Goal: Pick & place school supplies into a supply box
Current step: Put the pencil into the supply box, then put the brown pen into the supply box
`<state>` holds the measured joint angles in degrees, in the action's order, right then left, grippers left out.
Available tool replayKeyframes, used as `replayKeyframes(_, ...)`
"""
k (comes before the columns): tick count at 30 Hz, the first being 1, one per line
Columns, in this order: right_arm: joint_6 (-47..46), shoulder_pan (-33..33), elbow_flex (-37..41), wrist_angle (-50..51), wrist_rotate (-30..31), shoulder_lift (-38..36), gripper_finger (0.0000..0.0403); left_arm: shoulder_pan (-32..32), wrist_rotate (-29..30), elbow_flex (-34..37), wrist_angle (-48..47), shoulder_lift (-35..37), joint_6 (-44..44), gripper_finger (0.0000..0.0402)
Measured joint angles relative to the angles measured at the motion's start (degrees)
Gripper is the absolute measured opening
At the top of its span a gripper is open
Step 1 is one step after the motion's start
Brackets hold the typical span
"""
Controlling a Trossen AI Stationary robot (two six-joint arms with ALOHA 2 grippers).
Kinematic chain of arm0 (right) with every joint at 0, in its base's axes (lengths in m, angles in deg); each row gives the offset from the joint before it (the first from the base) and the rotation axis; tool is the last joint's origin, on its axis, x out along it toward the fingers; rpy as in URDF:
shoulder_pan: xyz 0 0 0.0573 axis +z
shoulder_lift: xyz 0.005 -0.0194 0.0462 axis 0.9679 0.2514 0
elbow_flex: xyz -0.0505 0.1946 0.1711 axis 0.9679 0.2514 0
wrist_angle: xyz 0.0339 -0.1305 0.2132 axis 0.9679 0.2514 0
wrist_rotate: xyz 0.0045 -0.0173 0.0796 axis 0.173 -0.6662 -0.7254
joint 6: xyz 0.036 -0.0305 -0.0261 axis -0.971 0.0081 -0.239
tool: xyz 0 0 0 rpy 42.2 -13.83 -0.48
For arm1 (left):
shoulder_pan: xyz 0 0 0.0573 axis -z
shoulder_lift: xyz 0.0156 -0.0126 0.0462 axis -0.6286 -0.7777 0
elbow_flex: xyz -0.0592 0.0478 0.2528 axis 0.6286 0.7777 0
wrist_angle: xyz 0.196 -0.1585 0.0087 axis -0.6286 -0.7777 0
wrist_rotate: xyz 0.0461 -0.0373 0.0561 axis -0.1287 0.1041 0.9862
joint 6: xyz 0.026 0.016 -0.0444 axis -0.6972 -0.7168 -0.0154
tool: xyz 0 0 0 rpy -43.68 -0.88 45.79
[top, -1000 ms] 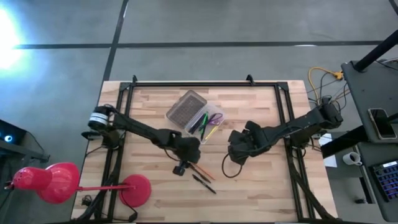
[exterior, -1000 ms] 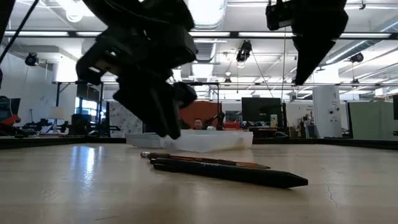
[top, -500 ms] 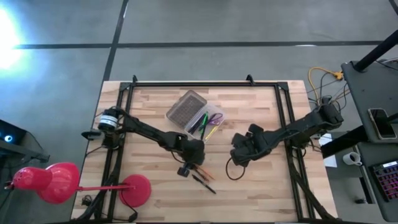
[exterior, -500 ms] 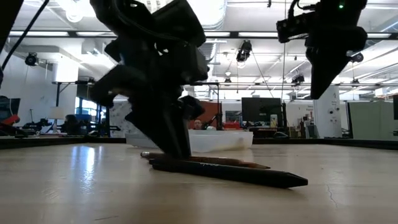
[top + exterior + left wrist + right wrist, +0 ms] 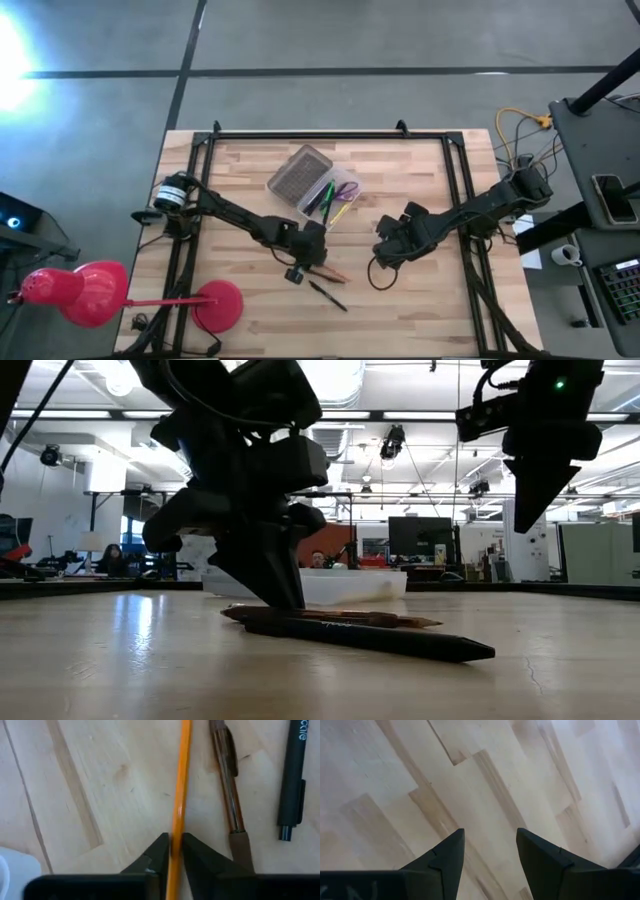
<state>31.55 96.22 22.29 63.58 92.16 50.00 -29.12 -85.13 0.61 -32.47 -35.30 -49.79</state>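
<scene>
With the left pincer (image 5: pixel 172 851) clenched on the orange pencil (image 5: pixel 179 800) down on the desk (image 5: pixel 420 300), it should be lifted level, clear of the brown pen (image 5: pixel 227 780), toward the box (image 5: pixel 320 190) just beyond, while the right pincer (image 5: pixel 487 850) hangs released

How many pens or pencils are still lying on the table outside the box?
3: an orange pencil between the left gripper fingers, a brown pen beside it, and a black pen next to that. Others may be hidden under the arm.
</scene>
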Motion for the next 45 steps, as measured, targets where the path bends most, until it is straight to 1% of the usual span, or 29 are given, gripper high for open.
replayKeyframes(2,0.0,0.0,0.0,0.1,0.0,0.0,0.0171,0.0,0.2,0.0,-0.2,0.0,0.1,0.0015)
replayKeyframes(3,0.0,0.0,-0.1,0.0,0.0,0.0,0.0171,0.0,0.5,0.0,-0.3,0.1,0.6,0.001)
replayKeyframes(5,-0.2,0.0,-0.1,0.1,0.0,0.0,0.0171,-0.2,0.6,0.0,-0.4,0.1,2.3,0.0008)
replayKeyframes(7,-0.2,0.0,0.1,0.1,0.0,0.0,0.0171,-0.5,-0.5,0.0,-0.4,0.3,4.6,0.0007)
replayKeyframes(9,-0.2,0.0,0.1,0.1,0.0,0.0,0.0171,-0.9,-1.9,0.1,-0.3,1.1,7.8,0.0004)
replayKeyframes(13,-0.3,0.0,0.1,0.1,1.2,0.0,0.0171,-2.3,-2.9,0.5,-0.3,4.0,15.6,0.0001)
replayKeyframes(15,-0.5,0.0,0.1,0.2,2.5,0.0,0.0171,-4.1,-3.3,0.4,2.5,6.4,20.4,0.0001)
replayKeyframes(17,-2.7,0.0,0.1,0.6,4.4,0.0,0.0168,-6.6,-3.3,0.3,4.2,8.8,25.2,0.0001)
replayKeyframes(19,-6.3,-0.1,0.1,1.6,6.5,0.0,0.0164,-9.2,-3.4,0.3,5.7,10.6,30.1,0.0002)
replayKeyframes(23,-14.4,-0.1,0.2,5.2,8.0,0.0,0.0155,-14.2,-3.5,0.4,9.2,14.6,38.7,0.0002)
replayKeyframes(27,-18.8,0.0,0.2,6.5,9.5,0.0,0.0145,-19.6,-3.6,0.2,10.5,15.5,45.2,0.0002)
replayKeyframes(30,-18.8,0.0,0.3,6.4,9.6,0.0,0.014,-23.1,-3.9,0.6,9.6,13.7,46.7,0.0002)
replayKeyframes(33,-18.8,0.0,0.3,6.4,9.8,-0.1,0.0135,-25.3,-6.0,1.0,10.1,11.8,48.7,0.0001)
replayKeyframes(36,-19.5,0.0,0.4,6.3,10.1,-0.1,0.0131,-25.9,-6.7,2.1,9.4,9.8,49.0,0.0001)
replayKeyframes(39,-19.9,0.0,0.4,6.1,10.3,-0.1,0.0128,-25.9,-6.9,2.5,10.1,9.7,48.7,0.0001)
replayKeyframes(42,-16.8,0.3,0.4,4.8,9.8,-0.1,0.0128,-24.5,-7.5,2.8,10.1,11.0,43.1,0.0)
replayKeyframes(45,-7.7,0.5,0.5,-1.4,6.4,-0.1,0.013,-21.5,-11.2,2.9,9.3,13.3,35.7,0.0)
